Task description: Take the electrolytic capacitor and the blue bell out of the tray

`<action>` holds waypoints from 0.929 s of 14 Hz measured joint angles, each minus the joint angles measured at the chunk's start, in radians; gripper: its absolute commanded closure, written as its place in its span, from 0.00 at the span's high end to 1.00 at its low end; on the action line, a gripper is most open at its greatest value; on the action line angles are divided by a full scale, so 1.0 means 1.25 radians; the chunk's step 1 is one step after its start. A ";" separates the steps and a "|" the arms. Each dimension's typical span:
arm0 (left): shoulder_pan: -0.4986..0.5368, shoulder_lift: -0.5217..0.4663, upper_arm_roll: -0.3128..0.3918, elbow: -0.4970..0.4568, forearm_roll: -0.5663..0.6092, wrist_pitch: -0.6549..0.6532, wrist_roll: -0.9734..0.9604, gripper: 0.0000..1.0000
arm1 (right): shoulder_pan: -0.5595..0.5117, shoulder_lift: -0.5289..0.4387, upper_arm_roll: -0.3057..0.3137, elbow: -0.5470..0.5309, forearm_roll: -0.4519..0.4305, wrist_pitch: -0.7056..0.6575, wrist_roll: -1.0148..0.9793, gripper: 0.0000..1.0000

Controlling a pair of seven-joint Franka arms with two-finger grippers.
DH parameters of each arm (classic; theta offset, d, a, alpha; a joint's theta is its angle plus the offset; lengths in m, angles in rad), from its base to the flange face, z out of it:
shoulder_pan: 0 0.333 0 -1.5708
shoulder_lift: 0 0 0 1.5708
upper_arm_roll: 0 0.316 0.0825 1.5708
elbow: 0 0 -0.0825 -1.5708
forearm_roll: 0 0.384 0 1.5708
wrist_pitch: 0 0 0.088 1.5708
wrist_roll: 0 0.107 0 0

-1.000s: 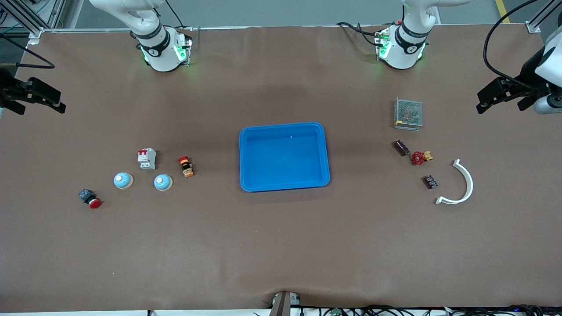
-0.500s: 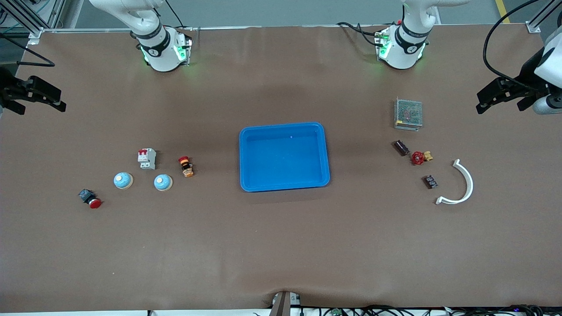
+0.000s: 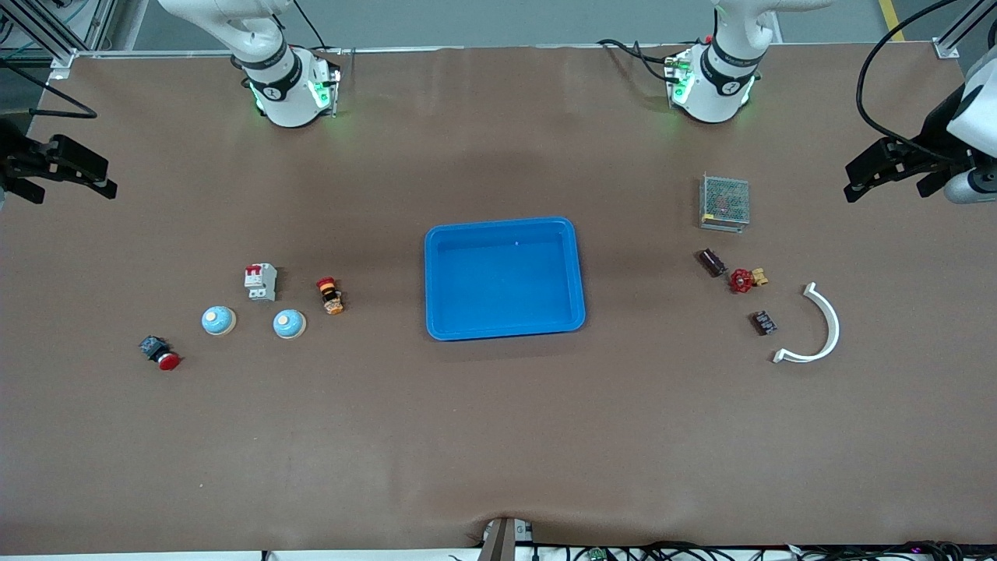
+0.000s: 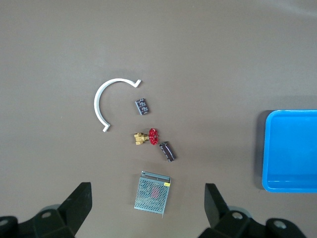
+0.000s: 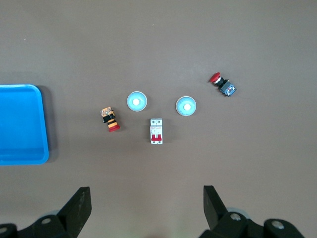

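Currently both capacitors lie toward the left arm's end of the worktop: one capacitor [image 3: 711, 262] just beside the red valve [image 3: 741, 280], the second capacitor [image 3: 763, 322] nearer the front camera, beside the white curved bracket [image 3: 819, 335]. A metal mesh box [image 3: 724, 202] sits farther from the camera than these. Two blue bells rest toward the right arm's end, one bell [image 3: 289, 324] closer to the blue tray [image 3: 503, 226], the other bell [image 3: 218, 320] beside it toward that end's edge. A circuit breaker [image 3: 261, 281], an orange-and-red push button [image 3: 330, 295] and a red-capped button [image 3: 160, 353] lie around them. The tray stands mid-worktop with nothing in it.

The left hand [image 3: 888, 167] hangs open over the worktop's edge at the left arm's end, holding nothing, its fingers [image 4: 77, 206] spread wide in the wrist view. The right hand [image 3: 66, 167] hangs likewise open and unladen over the edge at the right arm's end, fingers [image 5: 79, 208] wide apart.
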 measured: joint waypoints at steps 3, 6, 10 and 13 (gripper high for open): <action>0.000 0.000 -0.001 0.000 0.000 0.000 0.000 1.00 | 0.001 0.000 0.001 0.000 0.000 0.001 0.008 1.00; 0.000 0.000 0.000 0.001 0.000 0.000 0.004 1.00 | 0.001 0.002 0.001 0.000 0.000 0.001 0.007 1.00; 0.000 0.000 0.000 0.002 0.000 0.000 0.026 1.00 | 0.001 0.004 0.001 0.000 0.000 0.007 0.001 1.00; 0.001 0.000 0.002 0.003 0.000 0.000 0.027 1.00 | 0.000 0.004 0.000 0.000 0.000 0.008 0.001 1.00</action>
